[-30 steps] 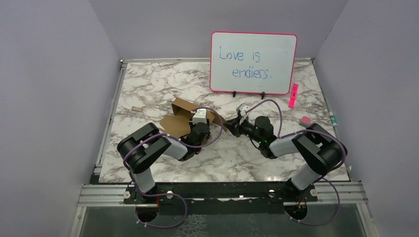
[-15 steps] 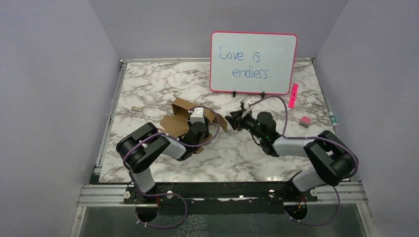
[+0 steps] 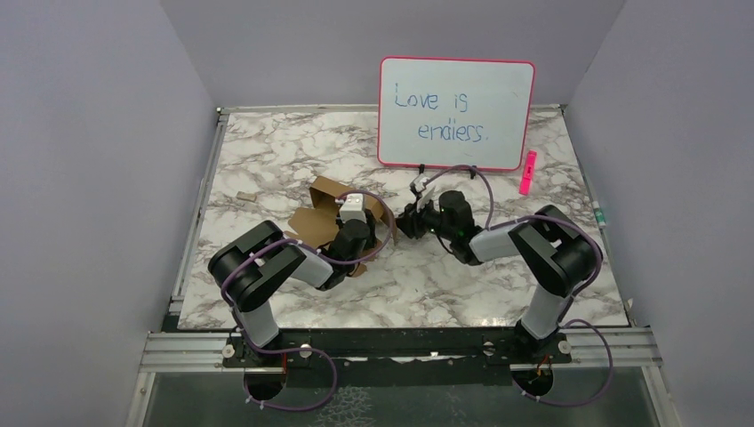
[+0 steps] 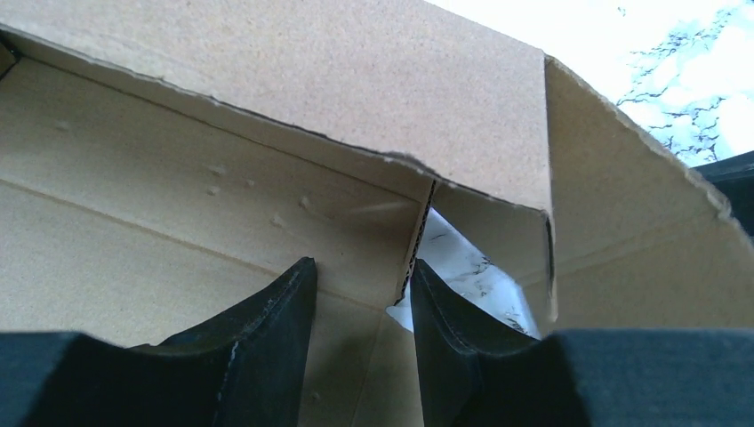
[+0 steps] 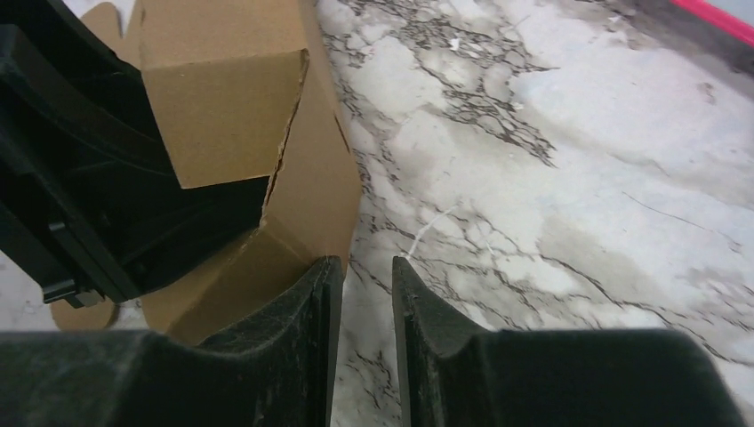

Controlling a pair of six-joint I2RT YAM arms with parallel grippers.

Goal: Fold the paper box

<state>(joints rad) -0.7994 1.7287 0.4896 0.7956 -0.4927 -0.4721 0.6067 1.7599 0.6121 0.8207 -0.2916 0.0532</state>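
left gripper (image 4: 362,267): my fingers a narrow gap apart inside the paper box (image 3: 322,191), nothing pinched, a cut flap edge just beside one tip | right gripper (image 5: 366,262): narrow gap, marble table (image 5: 533,178) showing through, holding nothing, a box flap just beside one finger | box: on the table, left of centre, flaps partly raised
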